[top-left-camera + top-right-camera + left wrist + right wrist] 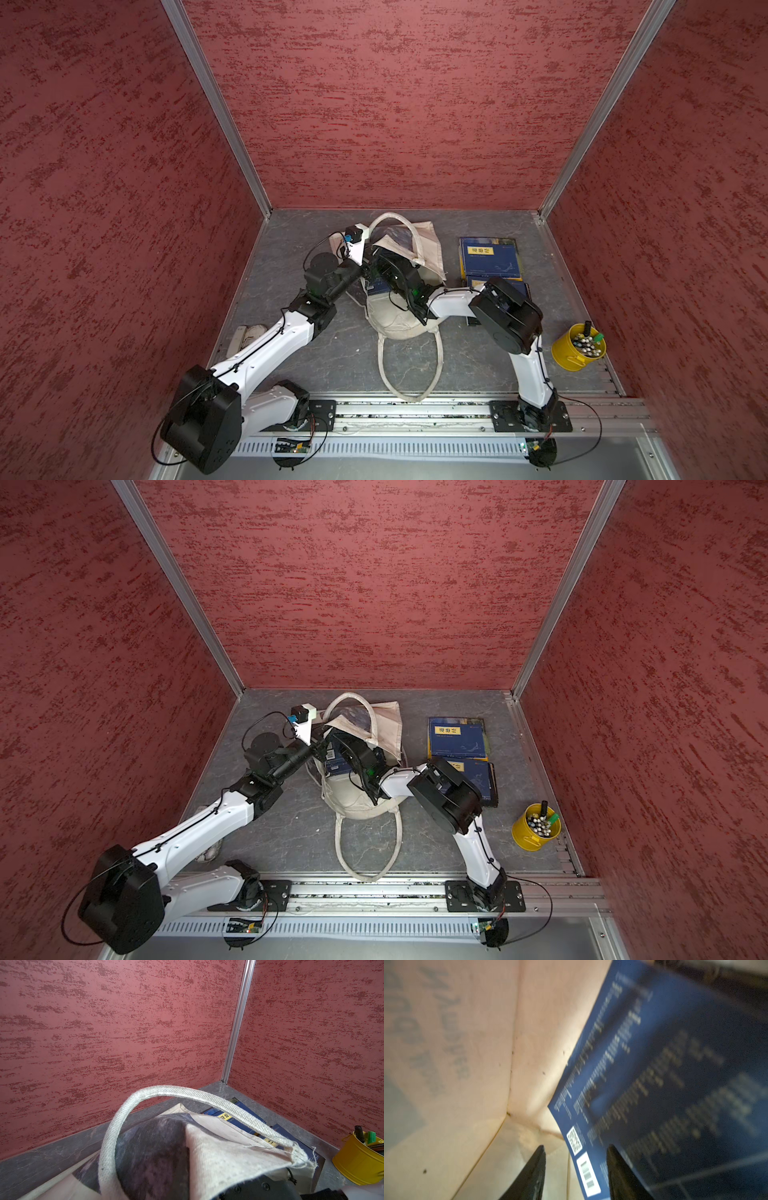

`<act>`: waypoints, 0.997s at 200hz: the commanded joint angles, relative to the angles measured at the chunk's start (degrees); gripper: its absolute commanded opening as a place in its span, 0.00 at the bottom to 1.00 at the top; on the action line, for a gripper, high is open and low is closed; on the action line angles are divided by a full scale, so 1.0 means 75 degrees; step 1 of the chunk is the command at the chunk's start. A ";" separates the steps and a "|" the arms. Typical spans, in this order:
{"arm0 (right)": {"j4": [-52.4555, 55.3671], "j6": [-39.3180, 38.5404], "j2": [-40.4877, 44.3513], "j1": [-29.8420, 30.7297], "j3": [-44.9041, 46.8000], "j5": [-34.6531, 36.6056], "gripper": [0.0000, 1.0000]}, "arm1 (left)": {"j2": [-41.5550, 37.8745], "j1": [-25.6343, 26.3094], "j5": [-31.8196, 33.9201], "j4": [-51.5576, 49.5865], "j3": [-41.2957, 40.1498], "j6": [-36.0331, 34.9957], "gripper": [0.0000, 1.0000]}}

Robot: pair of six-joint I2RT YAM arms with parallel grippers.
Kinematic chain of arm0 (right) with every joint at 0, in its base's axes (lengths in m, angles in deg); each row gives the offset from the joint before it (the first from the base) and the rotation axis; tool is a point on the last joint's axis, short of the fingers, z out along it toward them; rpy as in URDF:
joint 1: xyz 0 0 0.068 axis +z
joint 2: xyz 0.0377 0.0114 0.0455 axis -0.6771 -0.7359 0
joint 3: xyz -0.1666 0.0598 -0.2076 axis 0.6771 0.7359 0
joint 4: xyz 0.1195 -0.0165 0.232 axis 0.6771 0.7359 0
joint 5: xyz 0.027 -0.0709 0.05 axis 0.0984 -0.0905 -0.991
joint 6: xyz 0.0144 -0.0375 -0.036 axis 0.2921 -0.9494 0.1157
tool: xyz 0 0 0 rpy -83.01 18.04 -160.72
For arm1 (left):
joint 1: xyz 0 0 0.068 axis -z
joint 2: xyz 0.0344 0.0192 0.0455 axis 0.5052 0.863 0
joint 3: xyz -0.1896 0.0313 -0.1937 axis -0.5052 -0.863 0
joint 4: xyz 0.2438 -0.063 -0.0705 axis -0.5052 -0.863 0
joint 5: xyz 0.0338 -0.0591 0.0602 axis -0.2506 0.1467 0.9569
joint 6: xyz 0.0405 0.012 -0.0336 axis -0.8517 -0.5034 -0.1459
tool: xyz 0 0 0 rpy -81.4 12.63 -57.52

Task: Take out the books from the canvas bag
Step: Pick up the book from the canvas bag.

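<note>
1. Near handle: cream loop lying slack and flat on the table, reaching its front edge. Nothing holds it.
2. Bucket: yellow, pens inside, upright by the right edge. Well apart from the bag and not part of the job.
3. Bag: cream canvas, slumped mid-table with its mouth up and its near wall sagged forward.
4. Right claw: down inside the mouth. Jaws about half open, astride the book's barcode corner. One finger is at the cover, the other is apart from it. Judged not yet gripping.
5. Book: navy, back cover showing, tilted inside the bag. It is the only one visible in there and looks like the next to come out.
6. Left claw: at the bag's far-left rim. Jaws closed but hidden by cloth. The rim peaks there, so it is judged pinched and lifted to keep the mouth open for the other arm.
7. Books: two navy ones with yellow labels, flat toward the far right corner, the nearer partly under the right arm. Both are already out and lie clear of the bag.
8. Far handle: arches up over the raised rim.
</note>
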 commanded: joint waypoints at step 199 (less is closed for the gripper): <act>-0.0067 0.0469 -0.0111 0.0243 0.0350 0.0859 0.63 | -0.0249 0.0167 -0.0339 0.0724 -0.0005 -0.0255 0.00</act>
